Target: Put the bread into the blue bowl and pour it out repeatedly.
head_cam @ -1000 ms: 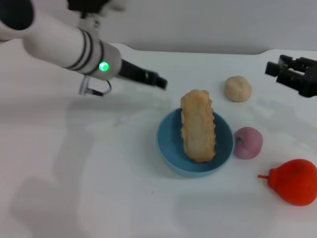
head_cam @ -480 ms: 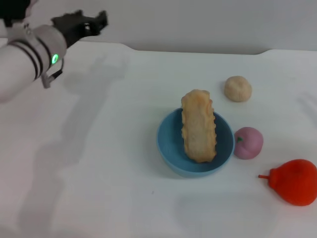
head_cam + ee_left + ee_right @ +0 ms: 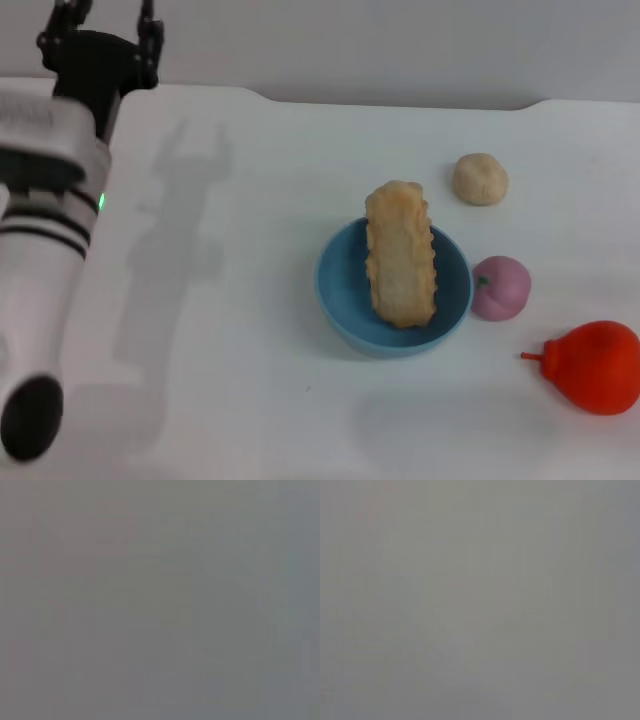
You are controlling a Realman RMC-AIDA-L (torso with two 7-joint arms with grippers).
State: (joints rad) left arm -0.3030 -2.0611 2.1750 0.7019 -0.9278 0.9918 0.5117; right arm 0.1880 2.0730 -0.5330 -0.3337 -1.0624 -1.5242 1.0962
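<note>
The bread, a long ridged tan loaf, lies across the blue bowl in the middle of the white table, its far end sticking out over the rim. My left gripper is raised at the far left of the head view, well away from the bowl, fingers pointing level toward the back, open and empty. My right gripper is out of view. Both wrist views show only plain grey.
A small round beige bun sits behind the bowl to the right. A pink peach-like fruit touches the bowl's right side. A red pear-like fruit lies at the front right. The white table spreads to the left.
My left arm has swung away from the bowl to the far left and turned to point level toward the back. My right gripper, at the right edge a second ago, has left the view. Bread and bowl unmoved.
</note>
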